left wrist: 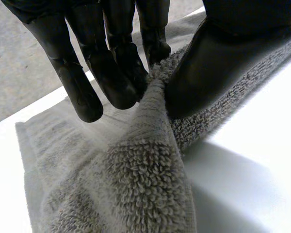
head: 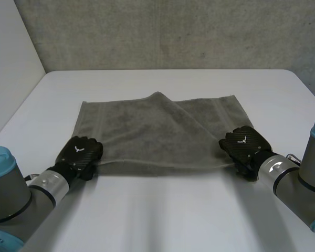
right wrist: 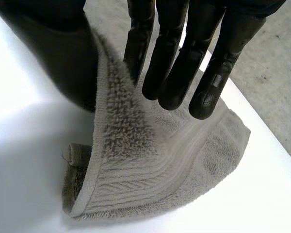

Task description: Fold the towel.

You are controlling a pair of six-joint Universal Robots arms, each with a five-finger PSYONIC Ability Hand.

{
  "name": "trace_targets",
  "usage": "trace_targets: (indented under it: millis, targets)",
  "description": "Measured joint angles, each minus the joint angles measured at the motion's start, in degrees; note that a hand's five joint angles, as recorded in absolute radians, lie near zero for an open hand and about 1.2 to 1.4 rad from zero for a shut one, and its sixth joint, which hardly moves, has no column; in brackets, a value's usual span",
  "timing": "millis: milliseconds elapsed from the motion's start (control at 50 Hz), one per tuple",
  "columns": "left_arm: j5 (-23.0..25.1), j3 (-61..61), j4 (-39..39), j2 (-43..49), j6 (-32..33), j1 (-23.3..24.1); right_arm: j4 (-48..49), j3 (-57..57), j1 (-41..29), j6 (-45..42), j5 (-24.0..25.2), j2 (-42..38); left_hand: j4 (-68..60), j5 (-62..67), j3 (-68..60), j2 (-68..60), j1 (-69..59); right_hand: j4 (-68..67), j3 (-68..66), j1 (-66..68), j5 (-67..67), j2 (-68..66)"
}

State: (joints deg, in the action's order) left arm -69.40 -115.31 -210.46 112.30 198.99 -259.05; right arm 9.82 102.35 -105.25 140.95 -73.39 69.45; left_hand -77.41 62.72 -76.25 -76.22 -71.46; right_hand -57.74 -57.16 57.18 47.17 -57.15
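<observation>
A grey towel (head: 157, 136) lies spread on the white table (head: 163, 210), with one flap folded over so a peak points to the far side. My left hand (head: 81, 152) sits at the towel's near left corner. In the left wrist view its fingers (left wrist: 111, 73) and thumb (left wrist: 208, 63) pinch a raised ridge of the towel (left wrist: 145, 184). My right hand (head: 245, 144) is at the near right corner. In the right wrist view the towel (right wrist: 150, 170) edge stands lifted between the thumb (right wrist: 53, 53) and the fingers (right wrist: 169, 73), which touch it.
A grey wall (head: 168, 31) rises behind the table's far edge, and a pale wall stands at the left. Bare white tabletop stretches between the towel's near edge and my arms.
</observation>
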Motion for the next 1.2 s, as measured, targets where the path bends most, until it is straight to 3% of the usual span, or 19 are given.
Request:
trace_targets:
  millis: [400,440,520,640,720,820,940,1040,1200]
  targets:
    - [-1.1,0.3,0.1,-1.1,-0.6,-5.2,-0.1,-3.0,1.2,3.9,-6.5,-5.2,-0.3,0.3,0.0,0.0,0.0,5.1,4.9,-5.4,-5.6,4.5]
    - [-1.1,0.3,0.1,-1.3,-0.6,-5.8,-0.2,-3.1,1.7,3.9,-6.7,-5.0,-0.3,0.3,0.0,0.0,0.0,2.2,1.9,-1.3,-1.9,1.1]
    - [-1.0,0.4,0.3,-2.3,-0.6,-6.6,-0.6,-3.3,2.8,3.9,-6.8,-4.1,-0.3,0.3,0.0,0.0,0.0,-16.8,-17.1,18.4,17.8,-17.8]
    - [-0.8,0.5,1.4,-7.8,-1.2,-6.2,-1.7,-4.8,3.3,3.8,-6.5,0.2,-0.3,0.3,-0.1,0.0,0.0,-18.9,-19.1,20.0,19.7,-18.7]
    - [-0.7,2.1,3.9,-15.2,-3.4,-4.8,-5.7,-8.4,3.3,3.9,-6.1,6.7,-0.3,0.8,-0.1,0.0,-0.1,-18.9,-19.1,20.0,19.7,-18.7]
    - [-0.5,10.4,12.9,-28.0,-9.0,-2.9,-16.5,-19.5,3.4,3.8,-5.0,15.9,-0.3,1.1,-0.1,-0.2,-0.1,-18.9,-19.1,20.0,19.8,-18.7]
    - [-0.4,24.1,22.6,-35.6,-12.8,-2.4,-30.6,-37.3,3.7,3.5,-3.5,18.4,-0.3,1.3,-0.3,-0.3,-0.1,-18.9,-19.1,20.1,19.9,-18.7]
    - [-0.5,32.7,25.9,-32.6,-13.5,-2.7,-36.5,-47.5,3.7,2.3,-3.5,13.8,-0.3,1.5,-0.3,-0.4,-0.1,-18.9,-19.1,20.2,19.9,-18.7]
    - [-1.2,40.2,25.9,-14.3,-12.9,-2.5,-35.9,-52.4,1.4,-2.2,-6.5,0.8,-0.4,1.5,-0.3,-0.4,-0.1,-18.9,-19.1,20.2,19.9,-18.7]
